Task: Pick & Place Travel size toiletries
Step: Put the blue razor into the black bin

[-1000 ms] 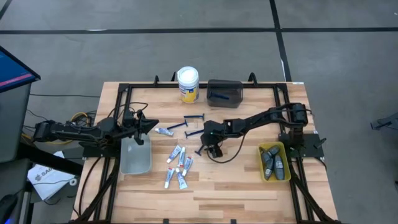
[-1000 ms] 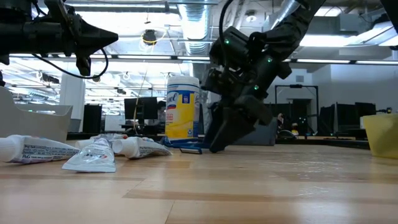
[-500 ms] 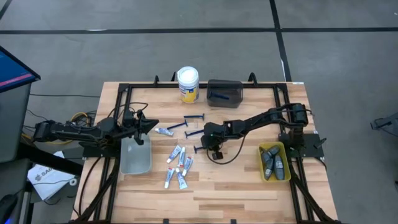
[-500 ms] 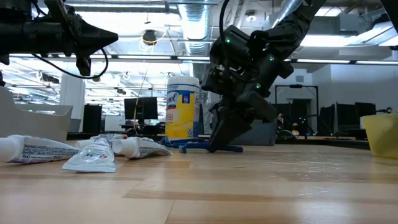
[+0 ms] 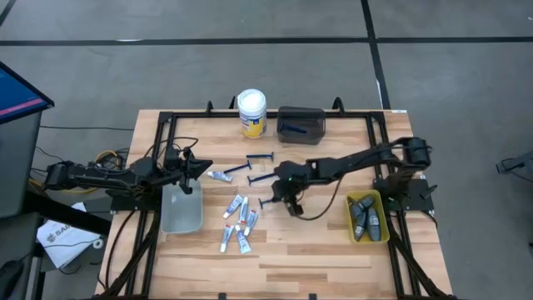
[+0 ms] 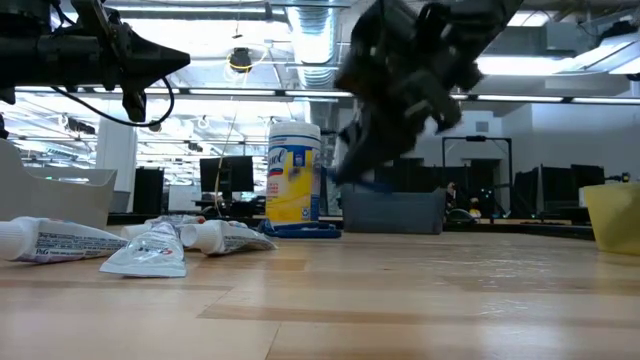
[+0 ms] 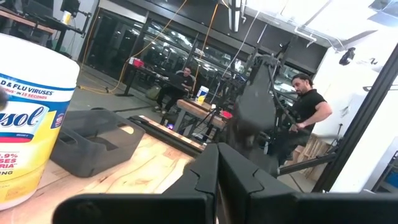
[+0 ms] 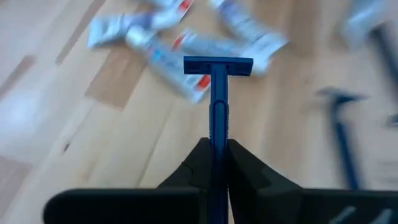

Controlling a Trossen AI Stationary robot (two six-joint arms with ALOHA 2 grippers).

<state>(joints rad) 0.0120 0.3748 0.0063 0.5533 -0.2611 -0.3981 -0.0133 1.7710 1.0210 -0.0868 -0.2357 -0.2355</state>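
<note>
My right gripper (image 8: 214, 152), mid-table, has just pinched a dark-blue razor (image 8: 216, 93) and lifted it clear; placement comes next. Left gripper (image 5: 200, 167), jaws pressed together, waits near the left edge.

Tubes (image 5: 238, 223) centre; tray (image 5: 181, 208) left; pods (image 5: 366, 217) right.

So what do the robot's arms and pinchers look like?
Both arms are dark, almost black, thin and made of jointed pieces. Black cables loop beside the right arm. The left arm has cables hanging under it too. Each gripper ends in two dark, flat, pointed fingers, like a beak.
</note>
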